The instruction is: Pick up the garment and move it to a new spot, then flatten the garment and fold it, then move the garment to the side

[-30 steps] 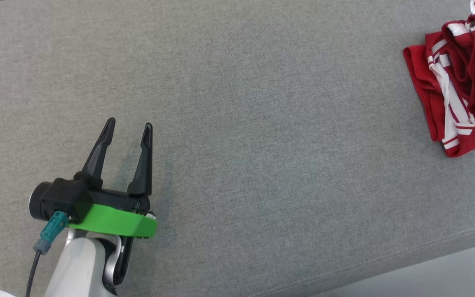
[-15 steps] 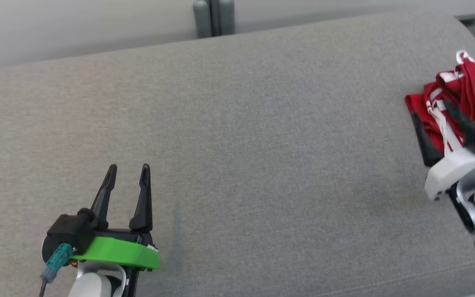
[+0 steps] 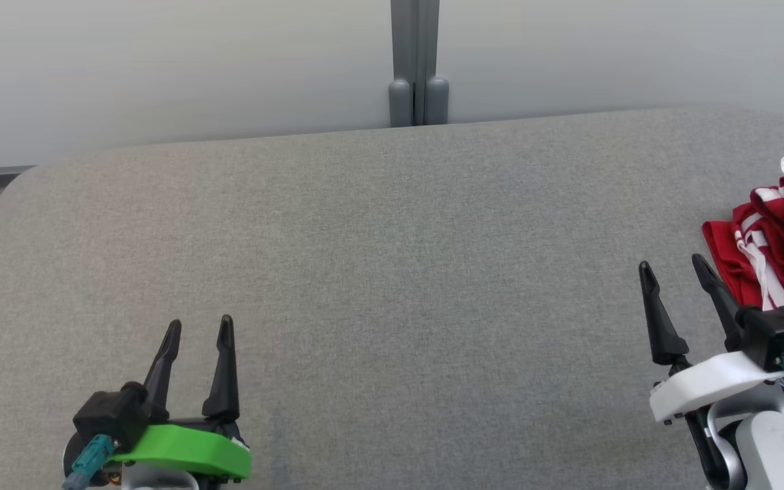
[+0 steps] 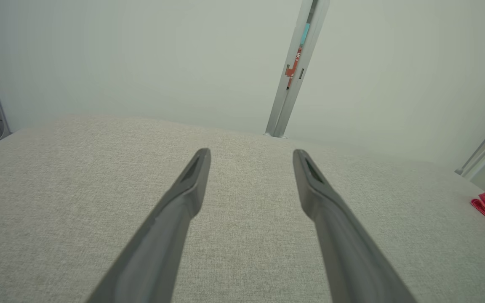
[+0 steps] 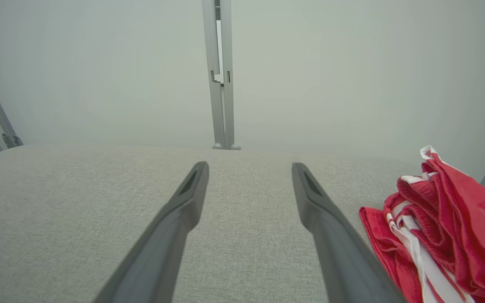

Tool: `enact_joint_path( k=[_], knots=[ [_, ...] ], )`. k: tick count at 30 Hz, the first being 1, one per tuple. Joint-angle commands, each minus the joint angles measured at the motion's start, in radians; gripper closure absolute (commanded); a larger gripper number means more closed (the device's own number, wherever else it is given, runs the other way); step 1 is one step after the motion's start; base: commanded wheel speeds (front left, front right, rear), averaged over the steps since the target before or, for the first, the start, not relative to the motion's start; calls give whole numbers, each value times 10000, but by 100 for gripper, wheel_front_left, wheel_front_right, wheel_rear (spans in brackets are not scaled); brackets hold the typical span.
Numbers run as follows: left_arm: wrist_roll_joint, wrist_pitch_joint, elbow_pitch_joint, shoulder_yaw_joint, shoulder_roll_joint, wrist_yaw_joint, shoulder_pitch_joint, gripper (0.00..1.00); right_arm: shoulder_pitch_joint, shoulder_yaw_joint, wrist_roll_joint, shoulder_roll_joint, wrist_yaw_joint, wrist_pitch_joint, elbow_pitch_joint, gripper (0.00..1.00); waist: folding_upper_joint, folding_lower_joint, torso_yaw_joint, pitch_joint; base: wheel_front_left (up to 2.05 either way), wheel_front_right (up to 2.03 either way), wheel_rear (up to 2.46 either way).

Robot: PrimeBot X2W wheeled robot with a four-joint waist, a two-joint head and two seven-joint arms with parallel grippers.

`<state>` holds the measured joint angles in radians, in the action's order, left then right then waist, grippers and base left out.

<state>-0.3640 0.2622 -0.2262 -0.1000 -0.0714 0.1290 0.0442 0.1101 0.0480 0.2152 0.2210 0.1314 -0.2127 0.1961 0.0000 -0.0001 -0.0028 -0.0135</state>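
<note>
Wall (image 3: pixel 160 68): pale panels behind the desk's far edge, count two, joined at one grey post (image 3: pixel 416 61) behind the middle of that edge.

Desk (image 3: pixel 392 272): one, grey fabric top, rounded far corners.

Garment (image 3: pixel 783 245): one, red with white stripes, folded into a layered bundle at the desk's right edge, partly out of the head view.

End effectors: two, both over the desk's near side, fingers spread, nothing between them. My right end effector (image 3: pixel 671 264) is by the desk's right edge, one finger just beside the garment's near folds; contact I cannot tell. My left end effector (image 3: pixel 199 325) is near the desk's left corner, over bare fabric.
</note>
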Motion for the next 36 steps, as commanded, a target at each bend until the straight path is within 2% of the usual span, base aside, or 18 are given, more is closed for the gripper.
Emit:
enact_joint_path(
  k=[1, 4, 7, 28, 29, 36],
  knots=[
    [5, 29, -39, 101, 22, 27, -164, 0, -213, -160, -120, -163, -16, 26, -190, 0, 0, 1, 121, 194, 0, 0, 0],
    [40, 29, -112, 307, 47, 27, -243, 0, -479, -253, -248, -543, -14, 141, -510, 0, 0, 1, 39, 238, 0, 0, 0],
    [81, 29, -145, 451, 73, 27, -333, 0, -622, -212, -300, -663, -16, 305, -611, 0, 0, 1, -21, 246, 0, 0, 0],
    [207, 29, -160, 500, 95, 27, -279, 0, -749, -229, -189, -893, -16, 429, -483, 0, 0, 1, 29, 191, 0, 0, 0],
    [132, 0, -144, 487, 125, 0, -225, 100, -634, -240, -235, -873, -2, 437, -494, 100, 0, 1, 29, 191, 0, 0, 0],
    [-4, -90, -657, 419, 201, -2, -378, 100, -914, -220, -113, -1045, 0, 473, 47, 100, 0, 1, 29, 191, 0, 0, 0]
  ],
)
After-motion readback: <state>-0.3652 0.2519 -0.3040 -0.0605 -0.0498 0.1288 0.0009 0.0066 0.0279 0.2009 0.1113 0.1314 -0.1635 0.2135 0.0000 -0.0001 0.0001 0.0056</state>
